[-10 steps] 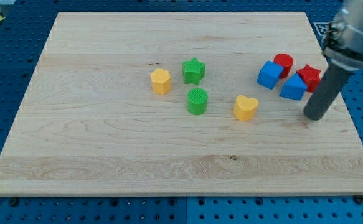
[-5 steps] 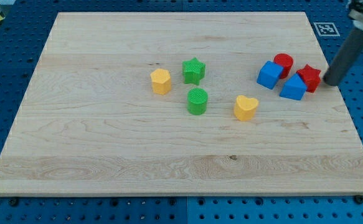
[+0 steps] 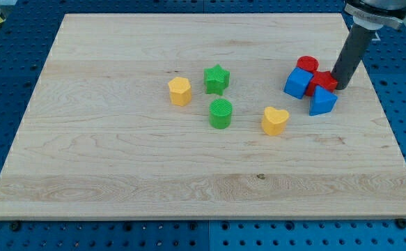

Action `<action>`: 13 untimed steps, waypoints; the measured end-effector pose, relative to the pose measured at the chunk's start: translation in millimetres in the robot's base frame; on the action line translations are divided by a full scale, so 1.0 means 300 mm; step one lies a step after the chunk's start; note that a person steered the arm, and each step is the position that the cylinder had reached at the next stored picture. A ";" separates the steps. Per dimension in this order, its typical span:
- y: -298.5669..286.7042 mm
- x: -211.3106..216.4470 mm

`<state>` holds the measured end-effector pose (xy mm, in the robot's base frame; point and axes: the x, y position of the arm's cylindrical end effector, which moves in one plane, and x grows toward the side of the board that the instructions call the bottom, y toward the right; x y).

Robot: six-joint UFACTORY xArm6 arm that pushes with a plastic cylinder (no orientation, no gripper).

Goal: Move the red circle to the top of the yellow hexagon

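Observation:
The red circle sits at the view's upper right, pressed among a blue cube, a red star and a blue triangular block. The yellow hexagon lies well to the view's left, near the board's middle. My tip rests just right of the red star, touching it, and right and a little below the red circle.
A green star and a green circle lie just right of the yellow hexagon. A yellow heart lies below the blue cube. The wooden board ends close to the right of my tip.
My tip swung up from the lower right and then left into the cluster. The red star, red circle and both blue blocks shifted left and packed closer together.

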<state>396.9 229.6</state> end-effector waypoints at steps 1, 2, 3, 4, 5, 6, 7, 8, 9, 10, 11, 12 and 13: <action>-0.031 -0.015; -0.089 -0.032; -0.151 -0.049; -0.151 -0.051; -0.127 -0.079; -0.058 -0.119; -0.009 -0.142; -0.019 -0.166; -0.031 -0.167; -0.061 -0.154; -0.136 -0.147; -0.239 -0.147; -0.344 -0.147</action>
<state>352.7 126.4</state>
